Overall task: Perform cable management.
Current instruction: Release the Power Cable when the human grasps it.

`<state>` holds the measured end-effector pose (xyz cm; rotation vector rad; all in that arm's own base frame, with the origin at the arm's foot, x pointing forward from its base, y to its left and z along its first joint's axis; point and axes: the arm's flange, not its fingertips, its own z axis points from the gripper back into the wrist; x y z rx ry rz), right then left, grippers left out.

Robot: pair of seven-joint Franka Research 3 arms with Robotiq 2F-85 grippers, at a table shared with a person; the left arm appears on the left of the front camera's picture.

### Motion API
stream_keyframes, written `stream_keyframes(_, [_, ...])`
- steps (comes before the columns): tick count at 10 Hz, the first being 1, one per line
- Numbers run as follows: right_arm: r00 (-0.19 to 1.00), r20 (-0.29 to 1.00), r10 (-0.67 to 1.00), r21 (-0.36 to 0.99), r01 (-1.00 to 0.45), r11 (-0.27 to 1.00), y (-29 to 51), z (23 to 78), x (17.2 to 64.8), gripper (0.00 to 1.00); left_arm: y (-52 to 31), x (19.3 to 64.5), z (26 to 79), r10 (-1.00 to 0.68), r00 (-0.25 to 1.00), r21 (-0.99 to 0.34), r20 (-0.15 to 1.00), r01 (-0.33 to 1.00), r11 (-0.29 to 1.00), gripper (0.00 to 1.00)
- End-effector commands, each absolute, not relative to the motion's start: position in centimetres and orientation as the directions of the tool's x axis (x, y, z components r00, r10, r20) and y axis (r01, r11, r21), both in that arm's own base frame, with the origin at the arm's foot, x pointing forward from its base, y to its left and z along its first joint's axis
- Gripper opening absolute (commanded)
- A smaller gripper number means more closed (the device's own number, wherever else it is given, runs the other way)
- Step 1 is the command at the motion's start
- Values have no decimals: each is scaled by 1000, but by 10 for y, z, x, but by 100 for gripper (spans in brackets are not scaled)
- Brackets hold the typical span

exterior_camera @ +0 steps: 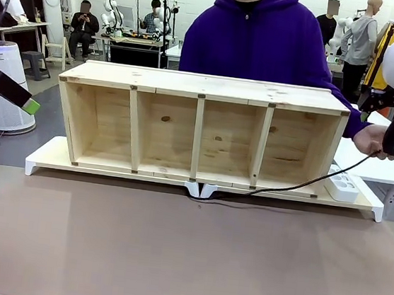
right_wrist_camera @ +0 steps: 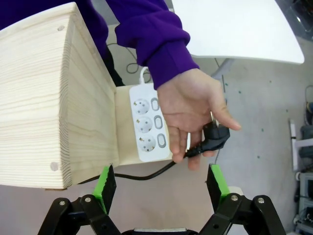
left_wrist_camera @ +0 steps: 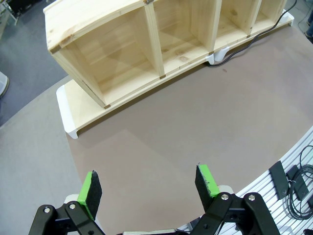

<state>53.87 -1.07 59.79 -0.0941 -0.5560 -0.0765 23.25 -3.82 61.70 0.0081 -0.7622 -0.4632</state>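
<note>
A long wooden shelf (exterior_camera: 200, 128) with four open compartments fills the middle of the front view, standing on a flat wooden base (exterior_camera: 46, 157). At the right end of that base lies a white power strip (right_wrist_camera: 148, 122) with three sockets. The brown tabletop (exterior_camera: 171, 251) spreads across the lower half of the frame.

The front camera is looking level across the table at the wooden shelf (exterior_camera: 199, 126). The left wrist camera is looking down on it toward 1 o'clock; the right one is looking down at the power strip (right_wrist_camera: 146, 122), sharing the shelf's end.
</note>
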Motion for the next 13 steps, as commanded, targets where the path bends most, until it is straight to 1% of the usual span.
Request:
stream_keyframes(1, [848, 527, -48, -68, 99, 993, -11, 597, 539, 96, -38, 235, 618, -412, 619, 180, 669, 403, 897, 100])
stream_keyframes(13, [848, 527, -48, -68, 99, 993, -11, 597, 539, 96, -38, 235, 618, -412, 619, 180, 669, 403, 897, 100])
